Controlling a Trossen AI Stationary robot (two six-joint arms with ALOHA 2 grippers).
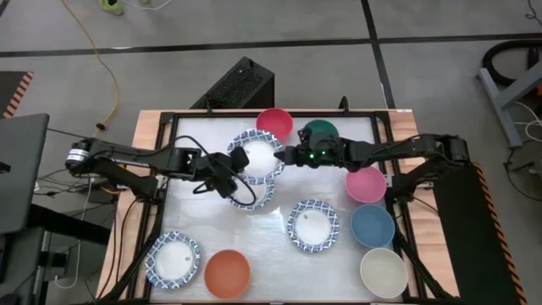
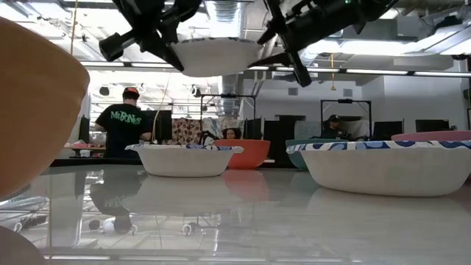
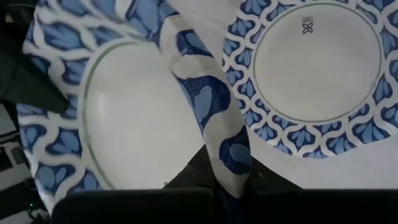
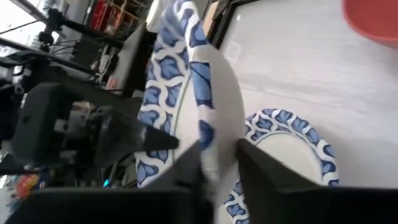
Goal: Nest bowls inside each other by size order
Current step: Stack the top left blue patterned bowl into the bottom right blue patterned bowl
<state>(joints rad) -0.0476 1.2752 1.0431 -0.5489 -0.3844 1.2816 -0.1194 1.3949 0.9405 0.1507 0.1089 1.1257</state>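
Blue-rimmed bowl [image 1: 258, 156] hangs airborne, left hand [image 1: 234, 163] and right hand [image 1: 284, 155] clamping opposite rims.

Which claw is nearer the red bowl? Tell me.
Right. The right claw sits just below and beside the red bowl, pinching the lifted patterned bowl's rim. The left claw grips that bowl's opposite rim, farther from the red one.

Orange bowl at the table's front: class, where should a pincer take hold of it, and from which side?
Grip the orange bowl by its thin rim, coming down from above: it sits upright and open, so one finger can go inside and one outside. Its nearest neighbour is a patterned bowl beside it.
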